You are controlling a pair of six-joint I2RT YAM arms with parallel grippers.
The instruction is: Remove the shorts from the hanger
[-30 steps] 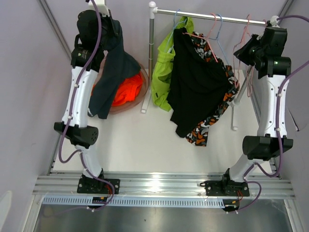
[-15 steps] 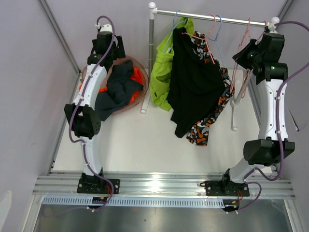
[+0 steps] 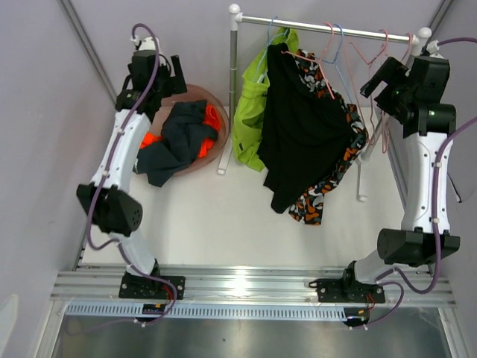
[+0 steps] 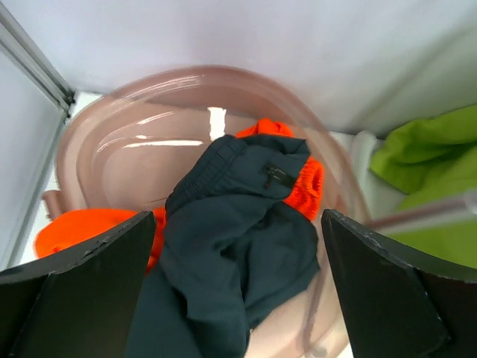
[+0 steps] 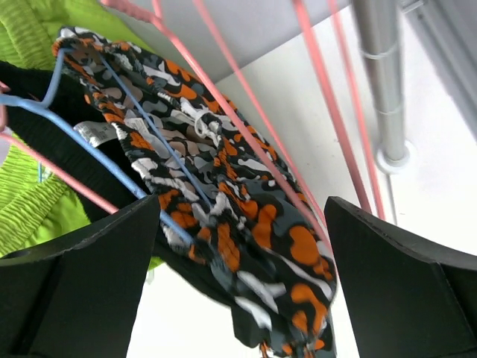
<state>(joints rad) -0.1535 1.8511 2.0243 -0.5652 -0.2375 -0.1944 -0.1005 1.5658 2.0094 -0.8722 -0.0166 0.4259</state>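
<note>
The left gripper (image 4: 237, 216) hangs over the basin (image 4: 186, 74) at the far left of the table (image 3: 223, 216), its fingers spread wide with nothing between them. Below it the dark shorts (image 4: 238, 239) lie crumpled in the basin on top of an orange cloth (image 4: 82, 224), free of any hanger; from the top camera one end of them spills over the near rim onto the table. The right gripper (image 5: 244, 201) is up by the right end of the rail (image 3: 320, 24), also wide open and holding nothing (its wrist camera looks straight between the fingers at the clothes). On the rail hang green shorts (image 3: 250, 112), black shorts (image 3: 305, 127) and camo shorts (image 5: 246, 224), the camo pair nearest the right gripper. A pink hanger (image 5: 261, 127) and a blue hanger (image 5: 97, 149) cross in front of the camo shorts; whether the gripper touches them I cannot tell.
</note>
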